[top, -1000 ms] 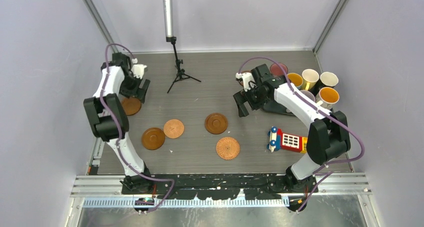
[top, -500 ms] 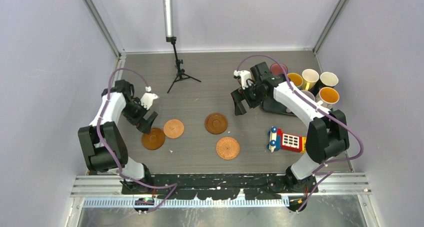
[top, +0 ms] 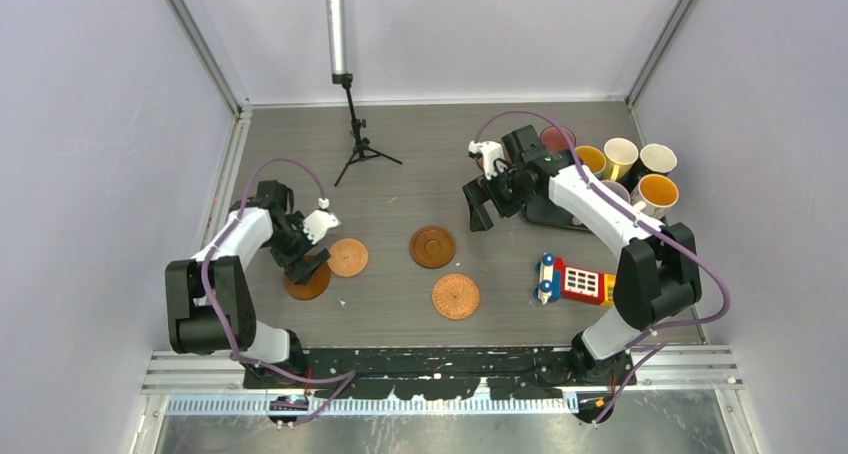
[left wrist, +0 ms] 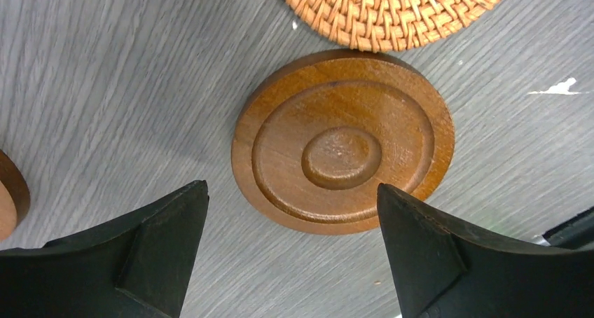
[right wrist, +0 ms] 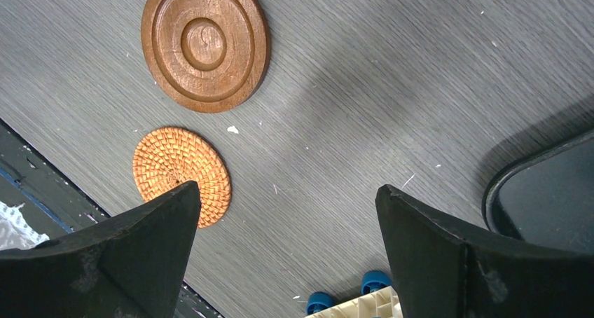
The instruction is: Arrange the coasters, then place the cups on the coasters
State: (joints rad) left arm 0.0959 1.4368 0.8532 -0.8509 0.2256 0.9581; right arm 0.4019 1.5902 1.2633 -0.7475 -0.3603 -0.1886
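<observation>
My left gripper (top: 308, 260) is open and low over a dark ringed coaster (top: 300, 289). In the left wrist view the left gripper (left wrist: 293, 188) has its jaws wide apart, with that coaster (left wrist: 342, 139) lying just beyond the tips. A woven coaster (top: 347, 257) lies right beside it. Another dark coaster (top: 432, 246) and a second woven one (top: 455, 296) lie mid-table. The cups stand grouped at the back right: pink (top: 556, 137), yellow (top: 620, 154), black (top: 657, 158), white (top: 654, 191). My right gripper (top: 482, 209) hangs open and empty left of them.
A black tray (top: 545, 214) lies under the right arm, by the cups. A colourful toy phone (top: 578, 279) sits at the front right. A microphone stand (top: 355, 149) stands at the back centre. The edge of one more brown disc (left wrist: 8, 202) shows at the left.
The left arm has swung from the back left toward the front and now hovers at the dark coaster, its jaws having opened wider. The right gripper has hardly shifted.
</observation>
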